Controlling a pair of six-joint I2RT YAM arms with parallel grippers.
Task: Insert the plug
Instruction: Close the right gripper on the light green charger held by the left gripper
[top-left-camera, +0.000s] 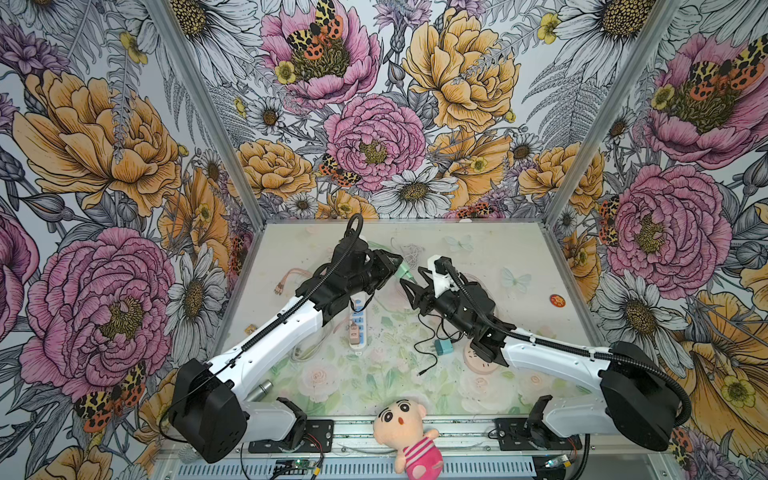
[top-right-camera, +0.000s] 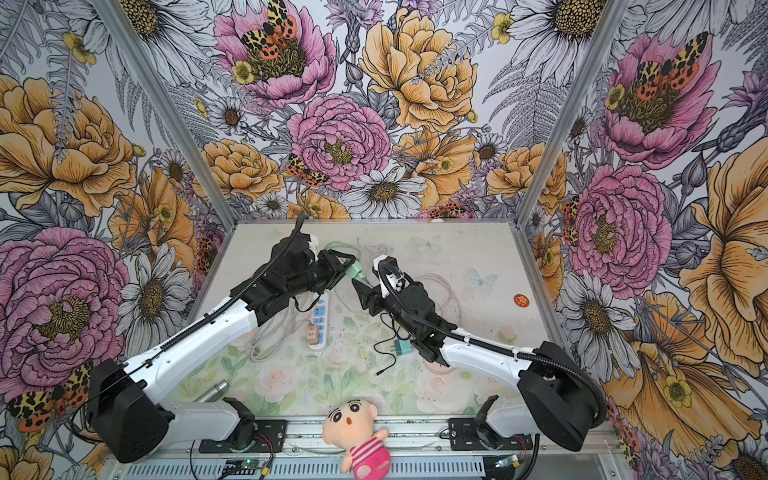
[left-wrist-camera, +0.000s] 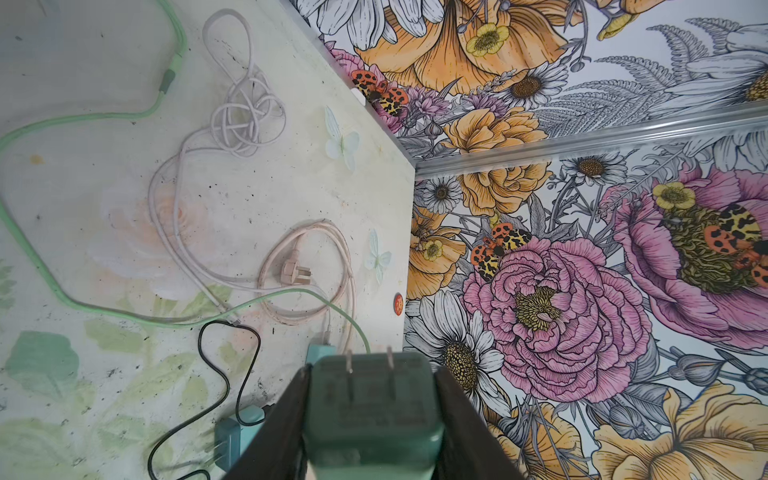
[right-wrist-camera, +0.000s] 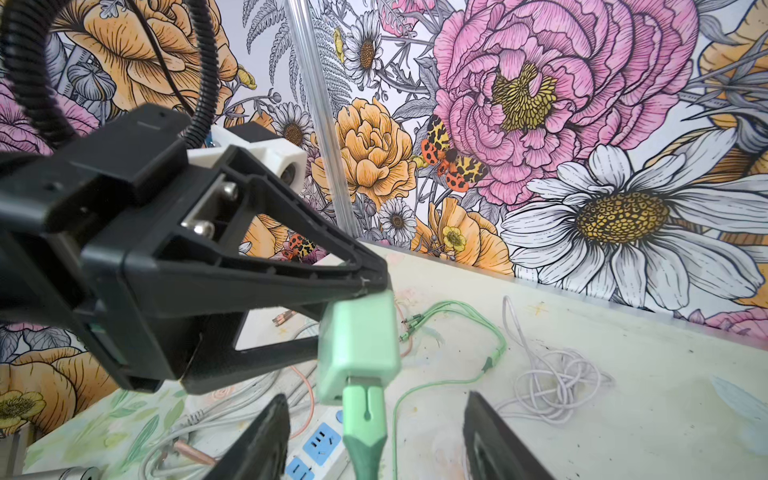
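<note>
The plug (left-wrist-camera: 370, 411) is a mint-green charger block with two metal prongs, and my left gripper (left-wrist-camera: 372, 370) is shut on it, one dark finger (left-wrist-camera: 282, 415) on each side. In both top views it hangs above the middle of the table (top-left-camera: 402, 272) (top-right-camera: 355, 270), in the left gripper (top-left-camera: 397, 262). A green cable connector (right-wrist-camera: 365, 415) sticks out of the plug (right-wrist-camera: 357, 345). My right gripper (right-wrist-camera: 376, 397) stands open around that connector, with a gap on both sides. The white power strip (top-left-camera: 357, 328) (right-wrist-camera: 320, 444) with blue sockets lies on the table below the left arm.
A pink adapter (top-left-camera: 354, 332) sits in the strip. A teal adapter (top-left-camera: 442, 347) with a black cable lies to the strip's right. Loose white cable (left-wrist-camera: 245, 116), a pink corded plug (left-wrist-camera: 293, 272) and the green cable (right-wrist-camera: 457, 380) lie at the back. A plush doll (top-left-camera: 409, 432) is at the front edge.
</note>
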